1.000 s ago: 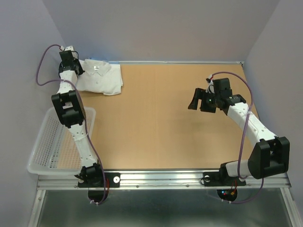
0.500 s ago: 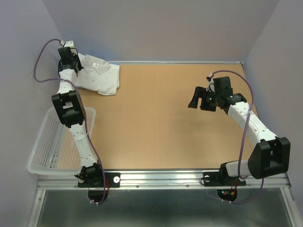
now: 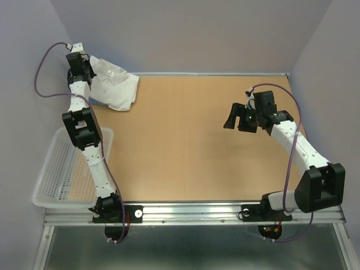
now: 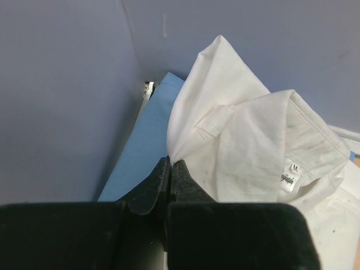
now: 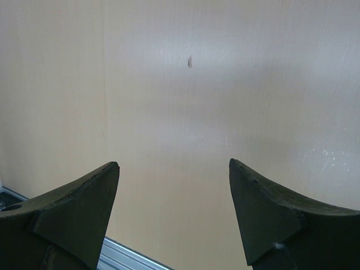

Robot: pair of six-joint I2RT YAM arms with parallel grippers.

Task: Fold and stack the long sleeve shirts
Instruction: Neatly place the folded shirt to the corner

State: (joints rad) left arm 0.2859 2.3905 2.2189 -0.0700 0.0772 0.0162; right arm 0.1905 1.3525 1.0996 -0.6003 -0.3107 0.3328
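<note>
White plastic mesh, the basket (image 3: 50,180) sits at the desk's near-left edge, with no shirt visible in it. Beyond it, in the far-left corner, the left claw (image 3: 84,64) is clamped on a pinch of the white shirt (image 3: 115,84). In the wrist view its fingers (image 4: 160,183) meet on a fold of cloth at the shirt's edge, beside the collar (image 4: 304,112) and its label (image 4: 288,177). That edge is raised toward the wall, and the rest of the folded shirt slopes down to the desk (image 3: 185,140). Under it lies the blue shirt (image 4: 140,152), flat against the corner.

Both shirts look like thin woven cloth, so I judge them light, limp and not fragile. From a single pinch the free layers will probably droop and the folds slip open. The top shirt may also drag the blue one along with it. A grip through all the layers near the collar or shoulder seam, where the cloth is thickest, should hold best. A second hold on the opposite edge would keep the bundle flat.

Far to the right, the right claw (image 3: 239,118) hovers over bare desk, spread wide with nothing between its fingers (image 5: 84,197).
</note>
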